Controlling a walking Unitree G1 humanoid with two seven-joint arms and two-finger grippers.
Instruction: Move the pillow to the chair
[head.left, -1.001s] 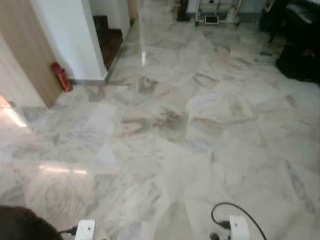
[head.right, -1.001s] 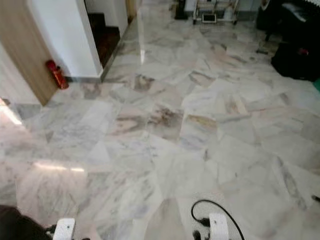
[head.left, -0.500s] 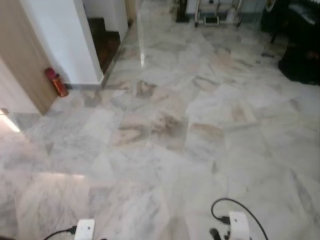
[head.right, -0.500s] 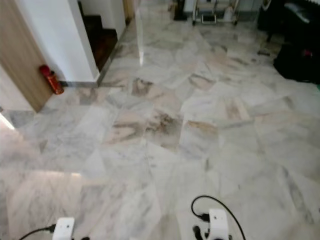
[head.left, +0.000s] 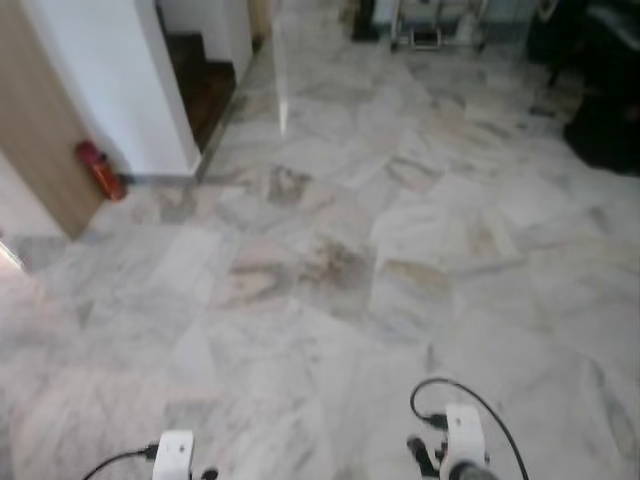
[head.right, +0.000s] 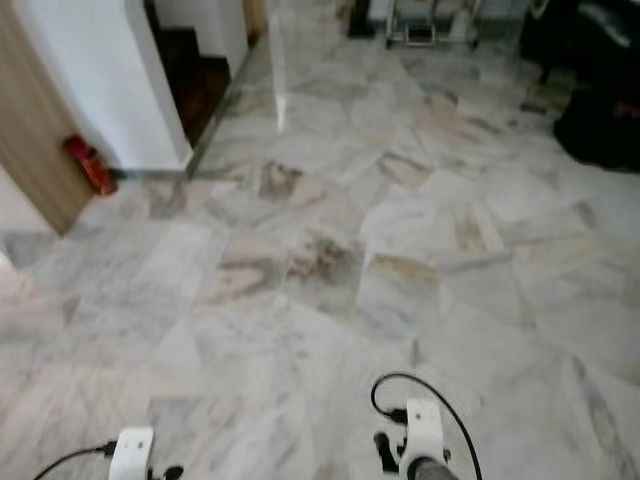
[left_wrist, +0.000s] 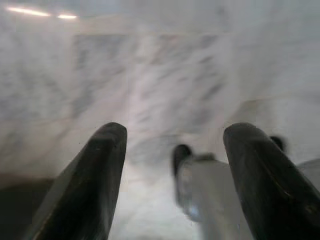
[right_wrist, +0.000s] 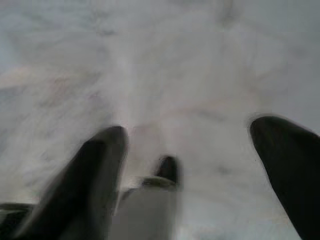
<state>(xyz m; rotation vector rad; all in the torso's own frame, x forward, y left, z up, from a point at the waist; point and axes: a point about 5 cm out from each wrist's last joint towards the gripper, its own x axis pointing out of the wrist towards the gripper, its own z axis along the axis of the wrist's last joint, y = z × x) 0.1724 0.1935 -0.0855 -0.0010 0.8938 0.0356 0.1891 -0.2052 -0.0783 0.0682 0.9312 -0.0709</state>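
Observation:
My left gripper (left_wrist: 175, 132) hangs open over the marble floor (head.left: 330, 260), with nothing between its two black fingers. My right gripper (right_wrist: 192, 127) is open too, and bare floor lies between its fingers. A blurred silver shape with a dark tip sits beyond the fingers in each wrist view. In the eye views the white tops of my left wrist (head.left: 173, 455) and right wrist (head.left: 462, 450) show at the bottom edge, each with a black cable.
A red fire extinguisher (head.left: 98, 170) stands by a wooden panel (head.left: 30, 130) and a white wall corner (head.left: 110, 80) on the left. Dark stairs (head.left: 205, 85) open behind it. Black furniture (head.left: 605, 125) sits far right, and a metal cart (head.left: 430, 25) at the back.
The whole picture has shifted as I walk; the wall corner and extinguisher have slid left. The dark shape at the lower left has left the view. My right arm has moved a little forward; the left has hardly moved.

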